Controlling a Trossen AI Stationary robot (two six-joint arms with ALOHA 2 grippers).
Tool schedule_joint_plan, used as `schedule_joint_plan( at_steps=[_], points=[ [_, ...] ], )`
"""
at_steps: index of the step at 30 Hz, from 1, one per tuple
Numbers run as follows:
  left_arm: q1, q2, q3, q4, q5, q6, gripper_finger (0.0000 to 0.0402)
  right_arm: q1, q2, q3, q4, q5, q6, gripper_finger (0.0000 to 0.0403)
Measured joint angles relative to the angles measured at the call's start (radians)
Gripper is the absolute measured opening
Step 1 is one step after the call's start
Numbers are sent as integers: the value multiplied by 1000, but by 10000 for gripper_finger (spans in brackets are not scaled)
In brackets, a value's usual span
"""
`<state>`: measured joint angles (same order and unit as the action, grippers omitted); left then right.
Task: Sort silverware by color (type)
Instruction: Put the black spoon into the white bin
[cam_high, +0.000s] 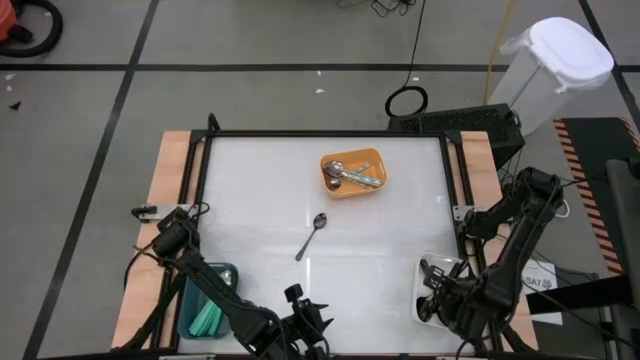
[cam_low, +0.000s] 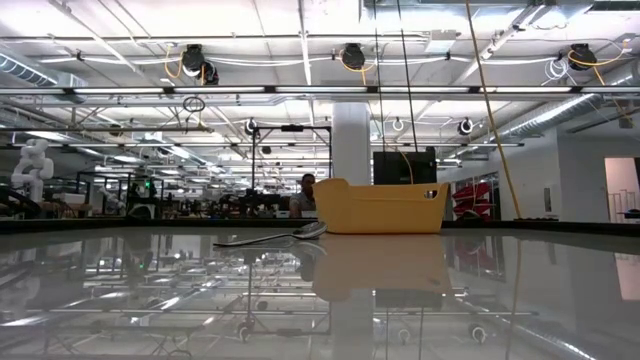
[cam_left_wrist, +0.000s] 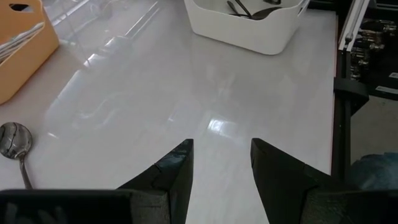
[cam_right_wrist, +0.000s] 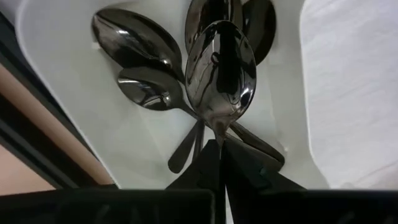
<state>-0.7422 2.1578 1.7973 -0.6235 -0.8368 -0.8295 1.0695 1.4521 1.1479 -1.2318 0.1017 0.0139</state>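
Observation:
One shiny silver spoon (cam_high: 312, 235) lies flat on the white table, mid-table; the low view shows the spoon (cam_low: 270, 238) beside the orange tray (cam_low: 380, 205). More silver spoons lie in the orange tray (cam_high: 352, 172). Teal-handled spoons sit in the teal tray (cam_high: 205, 305). Black spoons (cam_right_wrist: 140, 56) lie in the white tray (cam_high: 440, 290). My right gripper (cam_right_wrist: 219, 155) is over the white tray, shut on a black spoon (cam_right_wrist: 221, 68). My left gripper (cam_left_wrist: 221, 155) is open, well above bare table at the near edge; the silver spoon (cam_left_wrist: 15, 140) lies off to its side. My right gripper pinches the black spoon's handle just behind the bowl (cam_right_wrist: 219, 134) between its two fingers. The fingers point down into the white tray and lie along the handle. The bowl sticks out past the fingertips, above the other black spoons; whether it touches them I cannot tell.
The white tray (cam_left_wrist: 249, 22) sits at the table's near right, the teal tray at the near left, the orange tray toward the far side. A black frame rail (cam_high: 330, 135) runs along the table's edges. Bare white surface lies around the lone spoon.

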Motion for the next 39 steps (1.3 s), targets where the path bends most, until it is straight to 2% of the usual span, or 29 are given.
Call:
schedule_joint_plan(
  at_steps=[12, 20, 27, 32, 36, 39],
  points=[
    [0, 0, 0, 0, 0, -3, 161, -1, 0, -53, 65, 0, 116, 45],
    [0, 0, 0, 0, 0, -4, 161, -1, 0, -53, 60, -1, 258, 51],
    [11, 0, 0, -11, 1, -11, 161, -1, 0, 18, -9, 1, 372, 49],
    [38, 0, 0, -96, 2, -12, 161, -1, 0, 101, -49, 11, 508, 43],
    [85, 0, 0, -217, 37, -41, 161, -1, -2, 126, 28, 162, 608, 39],
    [128, 0, 0, -291, 70, -60, 161, -1, -1, 126, 128, 302, 583, 39]
  ],
)
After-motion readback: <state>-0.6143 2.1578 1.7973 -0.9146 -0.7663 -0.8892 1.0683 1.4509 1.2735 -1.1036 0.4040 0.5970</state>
